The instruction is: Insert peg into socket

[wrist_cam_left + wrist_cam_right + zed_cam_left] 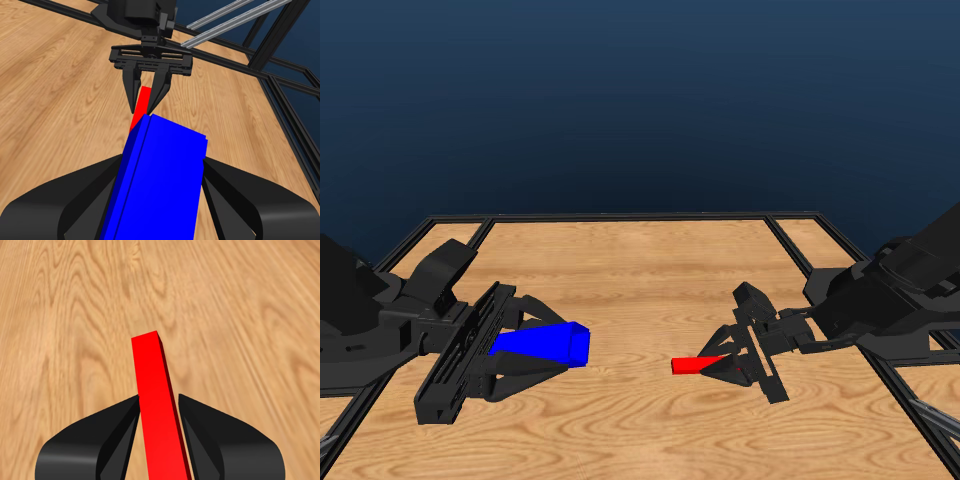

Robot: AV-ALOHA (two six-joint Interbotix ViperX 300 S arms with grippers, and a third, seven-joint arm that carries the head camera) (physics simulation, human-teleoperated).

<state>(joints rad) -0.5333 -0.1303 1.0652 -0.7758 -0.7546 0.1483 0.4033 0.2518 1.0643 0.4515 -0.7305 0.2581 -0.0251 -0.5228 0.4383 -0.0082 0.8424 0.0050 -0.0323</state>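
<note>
My left gripper (525, 360) is shut on the blue socket (545, 345), which is held above the table with its end toward the middle. In the left wrist view the socket (157, 180) fills the space between the jaws. The thin red peg (698, 364) sticks out of my right gripper (738, 358), which is shut on it, its free end aimed at the socket. A gap of bare table separates peg and socket. In the right wrist view the peg (157, 405) runs up between the two jaws. The left wrist view also shows the peg (141, 107) held by the right gripper (145, 102).
A wooden table (640, 280) with a black frame rail (620, 217) along its back and sides lies under both arms. Metal struts (235, 17) rise behind the right arm.
</note>
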